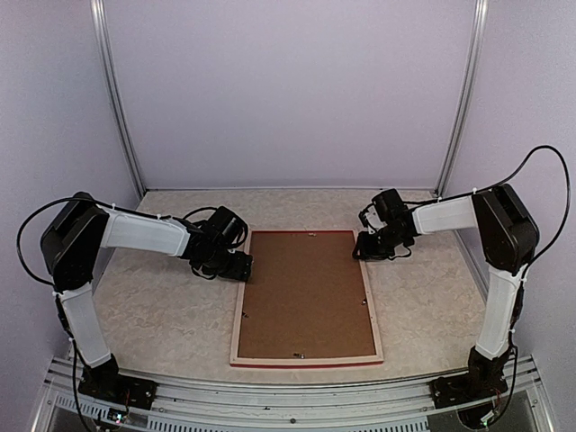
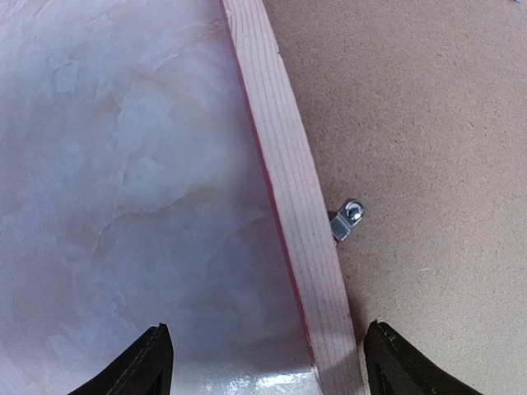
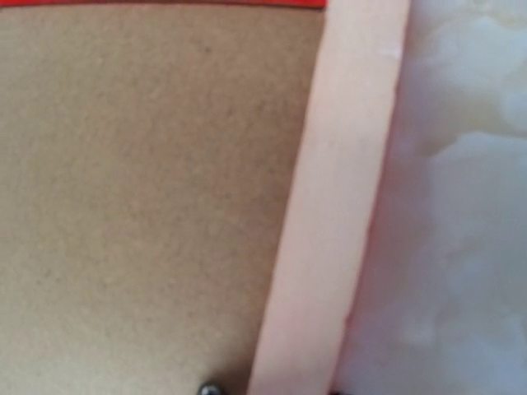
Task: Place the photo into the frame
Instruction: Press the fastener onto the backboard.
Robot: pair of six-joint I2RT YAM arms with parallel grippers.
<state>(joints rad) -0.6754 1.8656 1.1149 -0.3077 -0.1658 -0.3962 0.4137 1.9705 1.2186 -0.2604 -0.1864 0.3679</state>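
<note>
The frame lies back-up in the middle of the tabletop, pale wood showing and a red edge along its near and far ends. A plain brown backing board fills its opening. The photo shows in none of the views, so whether it lies under that board cannot be told.

The left claw sits at the frame's far-left corner, released, its fingers spread to either side of the left rail and gripping nothing. Just inside that rail a small metal tab rests on the board. The right claw hovers at the frame's far-right corner; its fingers are out of its own camera's view, so its state cannot be told.

Judging by this, the back is closed. Either the photo is already shut inside, or the board must come out before it can go in.
</note>
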